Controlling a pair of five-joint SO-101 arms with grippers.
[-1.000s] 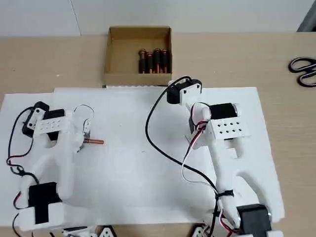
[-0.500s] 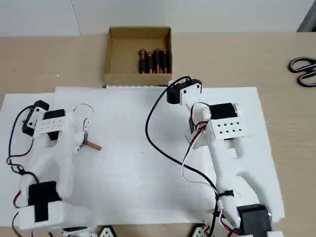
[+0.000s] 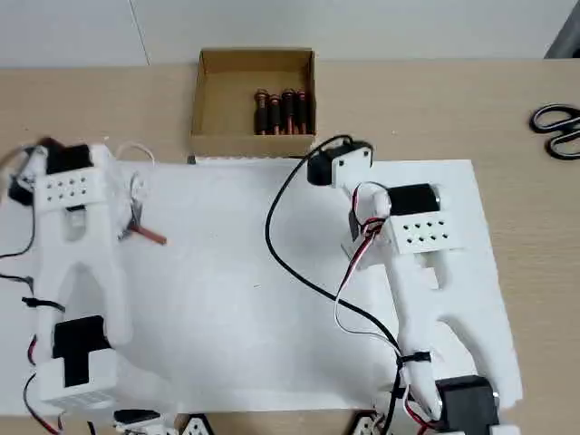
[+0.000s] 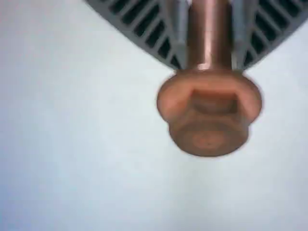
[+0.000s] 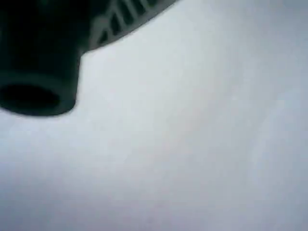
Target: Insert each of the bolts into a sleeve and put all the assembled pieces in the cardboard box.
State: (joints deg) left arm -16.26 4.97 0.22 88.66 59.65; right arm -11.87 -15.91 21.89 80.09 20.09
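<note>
My left gripper [image 3: 136, 222] hangs over the left part of the white foam sheet [image 3: 254, 308], shut on a copper bolt [image 3: 149, 236] that sticks out towards the middle. In the left wrist view the bolt [image 4: 209, 110] shows head-first, its shank pinched between the grey ribbed jaws. My right gripper [image 3: 355, 234] is over the sheet's upper right, shut on a black sleeve [image 5: 41, 72] whose open bore shows in the right wrist view. The cardboard box [image 3: 210, 91] stands behind the sheet and holds several assembled pieces [image 3: 284, 111].
Black scissors [image 3: 557, 130] lie at the far right of the wooden table. A black cable [image 3: 281, 245] loops from the right arm across the middle of the sheet. The box's left half has free room.
My left arm has swung forward and to the left, carrying the bolt farther from the middle. The bolt now slants down to the right. The right arm has barely shifted.
</note>
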